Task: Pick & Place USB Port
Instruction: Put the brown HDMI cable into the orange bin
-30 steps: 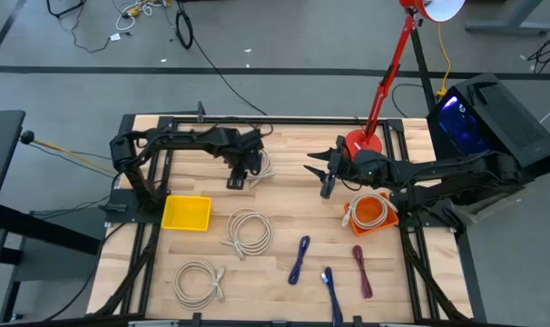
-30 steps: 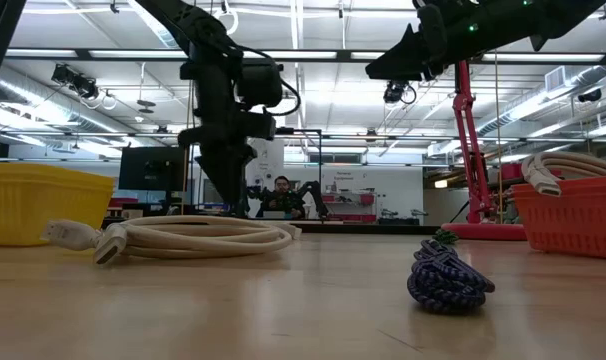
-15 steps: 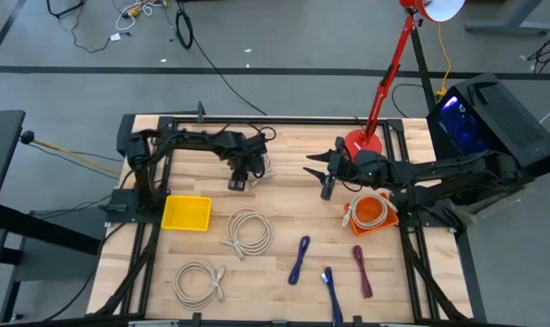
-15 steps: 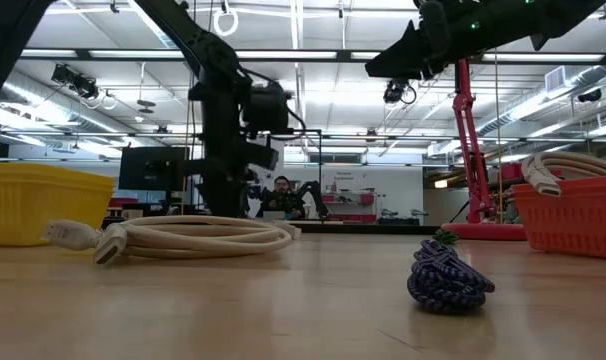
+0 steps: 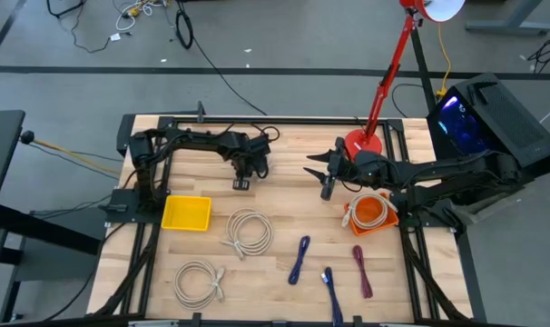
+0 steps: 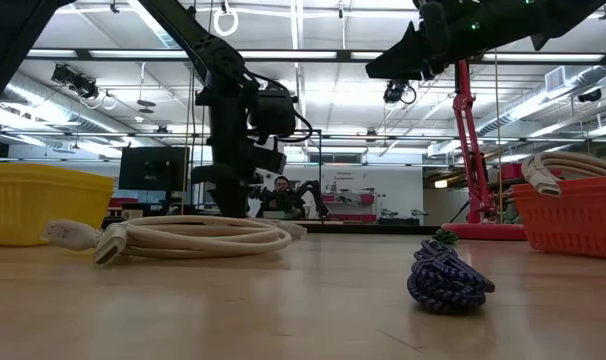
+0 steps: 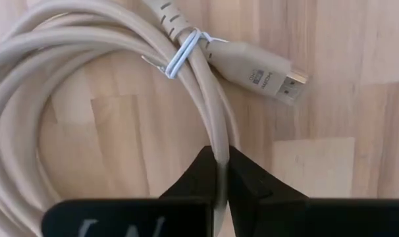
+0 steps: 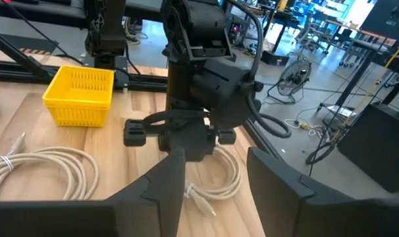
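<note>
Wooden table (image 7: 357, 197): left hand (image 7: 219, 181) pinching beige cable (image 7: 206, 125).

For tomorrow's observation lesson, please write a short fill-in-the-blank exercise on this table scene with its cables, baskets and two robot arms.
1. The left gripper is shut on a strand of the ______-coloured coiled cable.
2. Beside the left arm's base stands an empty ______ basket.
3. The orange basket holds a coiled ______.
4. The right gripper hangs above the table with its fingers ______.

Missing words: cream; yellow; cable; open
</note>
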